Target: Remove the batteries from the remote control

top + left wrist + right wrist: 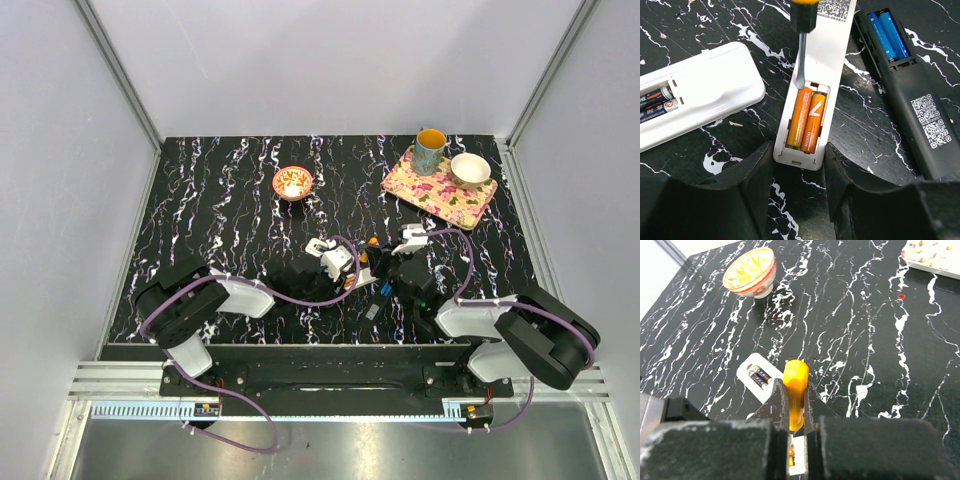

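The left pincer (799,157) is apart, its fingers (747,190) flanking the near end of a white remote (830,55). At 12 o'clock from it, two orange batteries (806,122) lie side by side in the open bay, the right one marked "HUATAI". A screwdriver (801,55) tip meets the left cell's far end. The right pincer (795,395) is clamped on the screwdriver's orange handle. QR labels mark this remote and the black remote (920,100) at 2 o'clock.
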